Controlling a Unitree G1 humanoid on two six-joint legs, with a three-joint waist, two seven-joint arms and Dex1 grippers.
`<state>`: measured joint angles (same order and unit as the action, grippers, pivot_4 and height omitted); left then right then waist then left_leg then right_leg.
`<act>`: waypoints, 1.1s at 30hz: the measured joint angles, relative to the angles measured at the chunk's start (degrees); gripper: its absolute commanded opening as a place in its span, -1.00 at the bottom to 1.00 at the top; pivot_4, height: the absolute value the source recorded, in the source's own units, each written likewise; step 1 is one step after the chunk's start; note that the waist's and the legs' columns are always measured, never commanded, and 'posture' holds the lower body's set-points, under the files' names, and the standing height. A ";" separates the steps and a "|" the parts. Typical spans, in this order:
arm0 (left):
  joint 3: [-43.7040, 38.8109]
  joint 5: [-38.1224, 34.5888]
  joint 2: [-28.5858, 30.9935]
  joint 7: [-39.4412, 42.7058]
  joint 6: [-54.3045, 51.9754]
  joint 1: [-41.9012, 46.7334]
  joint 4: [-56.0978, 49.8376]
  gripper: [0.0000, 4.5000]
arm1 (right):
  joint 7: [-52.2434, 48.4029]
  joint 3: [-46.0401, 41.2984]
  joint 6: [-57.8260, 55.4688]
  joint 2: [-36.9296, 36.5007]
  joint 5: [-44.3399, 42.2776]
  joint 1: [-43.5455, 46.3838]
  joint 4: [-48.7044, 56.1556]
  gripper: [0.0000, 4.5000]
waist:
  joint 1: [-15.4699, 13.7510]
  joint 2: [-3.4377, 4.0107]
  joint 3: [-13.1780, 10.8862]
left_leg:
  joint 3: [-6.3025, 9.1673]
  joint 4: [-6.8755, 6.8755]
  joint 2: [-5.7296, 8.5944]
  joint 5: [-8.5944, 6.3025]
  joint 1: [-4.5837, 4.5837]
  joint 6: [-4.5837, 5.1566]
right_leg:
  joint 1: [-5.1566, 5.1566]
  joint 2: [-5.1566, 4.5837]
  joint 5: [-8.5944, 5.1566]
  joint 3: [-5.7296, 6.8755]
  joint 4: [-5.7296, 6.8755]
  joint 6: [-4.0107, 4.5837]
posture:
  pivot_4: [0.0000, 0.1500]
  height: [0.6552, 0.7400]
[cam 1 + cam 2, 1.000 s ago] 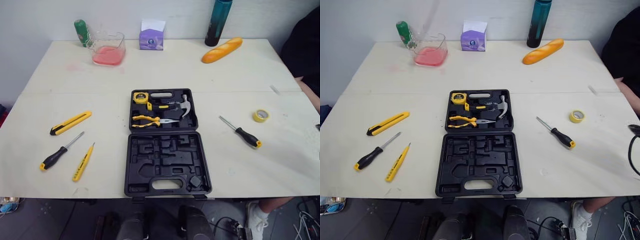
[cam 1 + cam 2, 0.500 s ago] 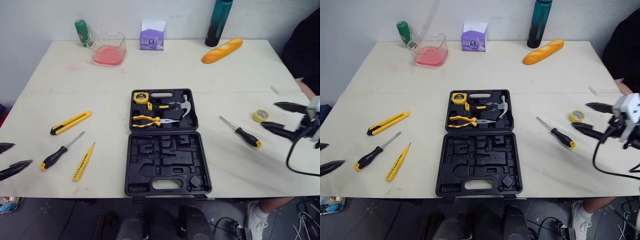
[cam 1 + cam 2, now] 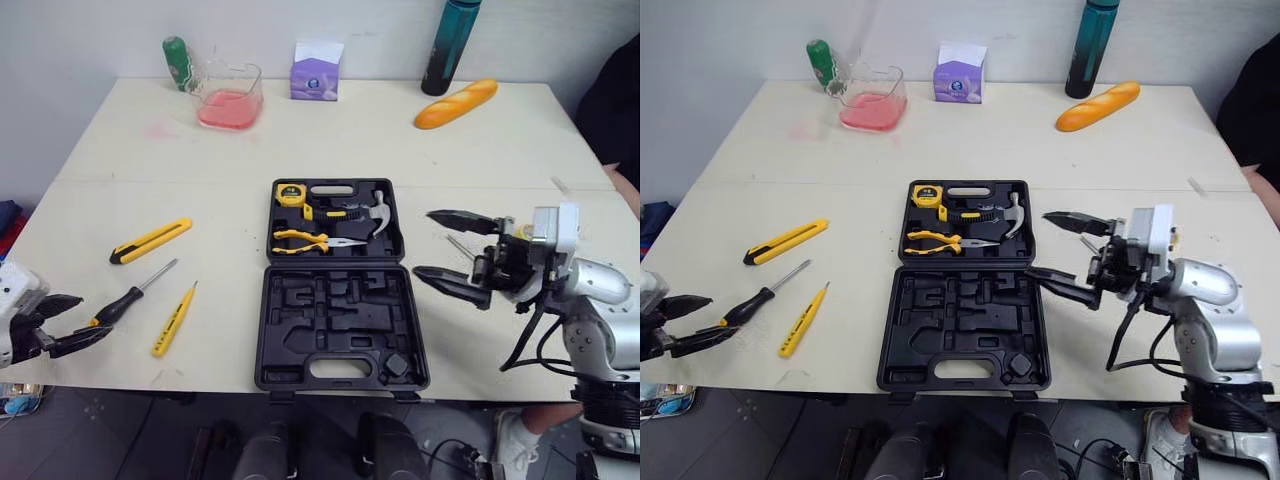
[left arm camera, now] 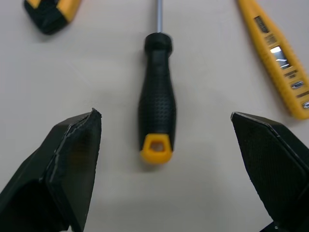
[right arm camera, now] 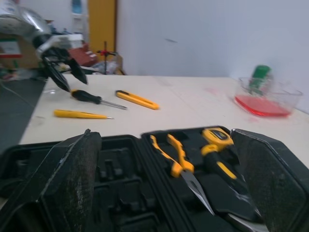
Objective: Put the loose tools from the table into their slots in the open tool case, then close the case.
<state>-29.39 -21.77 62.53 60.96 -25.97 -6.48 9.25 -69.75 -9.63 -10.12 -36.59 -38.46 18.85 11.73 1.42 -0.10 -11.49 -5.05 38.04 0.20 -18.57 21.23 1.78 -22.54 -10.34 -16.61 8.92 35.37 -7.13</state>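
Observation:
The black tool case (image 3: 338, 285) lies open mid-table, holding a tape measure (image 3: 290, 193), a hammer (image 3: 370, 210) and pliers (image 3: 310, 240). To its left lie a yellow utility knife (image 3: 150, 240), a black-handled screwdriver (image 3: 127, 298) and a yellow tester pen (image 3: 173, 319). My left gripper (image 3: 97, 315) is open at the screwdriver's handle end (image 4: 157, 96), one finger on either side, not touching it. My right gripper (image 3: 422, 243) hovers open at the case's right edge. It covers most of a second screwdriver (image 3: 458, 247).
Along the back edge stand a green bottle (image 3: 177, 62), a clear bowl of pink liquid (image 3: 230, 97), a tissue box (image 3: 316, 72), a teal bottle (image 3: 450, 45) and a bread loaf (image 3: 456, 103). A person (image 3: 620, 110) sits at the right.
My right gripper has swung left from the table's right edge to the case's side. My left gripper has come in to the screwdriver's handle. The camera has shifted slightly.

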 measured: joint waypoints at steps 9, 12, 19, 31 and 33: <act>6.44 2.21 -0.52 -0.83 0.34 5.62 0.96 1.00 | -5.48 3.31 0.28 -0.91 -0.43 -0.97 3.51 0.97 | -0.01 -0.08 0.02 | -0.03 0.03 0.02 -0.02 0.00 0.03 | 0.00 0.01 0.00 0.01 0.01 0.00 | 1.00 1.00; 6.92 3.52 -0.51 -0.76 1.70 5.35 3.35 1.00 | -6.99 3.51 1.34 -1.14 0.38 -1.38 2.65 0.97 | 0.30 -0.11 0.03 | -0.08 0.03 0.00 -0.02 -0.03 0.04 | -0.01 0.02 0.00 0.00 0.03 0.00 | 1.00 1.00; 6.73 4.69 -0.81 -1.06 6.12 3.77 7.21 1.00 | -7.85 3.50 2.61 -1.21 1.42 -1.41 0.97 0.97 | 0.06 -0.15 0.04 | -0.07 0.03 0.00 -0.02 -0.03 0.04 | -0.02 -0.01 0.00 0.00 0.03 0.00 | 1.00 1.00; 6.44 4.67 -4.03 -2.62 8.34 5.21 7.28 -0.38 | -9.10 3.50 4.81 -1.22 3.35 -0.20 -3.13 1.00 | -0.15 -0.16 0.04 | -0.06 0.06 0.01 -0.03 -0.03 0.04 | -0.01 -0.03 0.00 0.01 0.06 0.00 | 1.00 1.00; 6.53 4.73 -4.02 -2.69 7.73 5.48 7.25 -0.56 | -9.56 3.56 5.05 -1.22 3.52 -0.25 -3.13 1.00 | -0.11 -0.16 0.04 | -0.07 0.05 0.02 -0.02 -0.04 0.05 | -0.01 -0.04 0.00 0.01 0.06 0.00 | 1.00 1.00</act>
<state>-22.85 -17.04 58.51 58.27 -18.23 -1.00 16.50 -79.31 -6.08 -5.06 -37.81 -34.94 18.61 8.60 1.31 -0.25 -11.44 -5.12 38.09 0.22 -18.59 21.19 1.82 -22.55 -10.37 -16.61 8.93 35.43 -7.13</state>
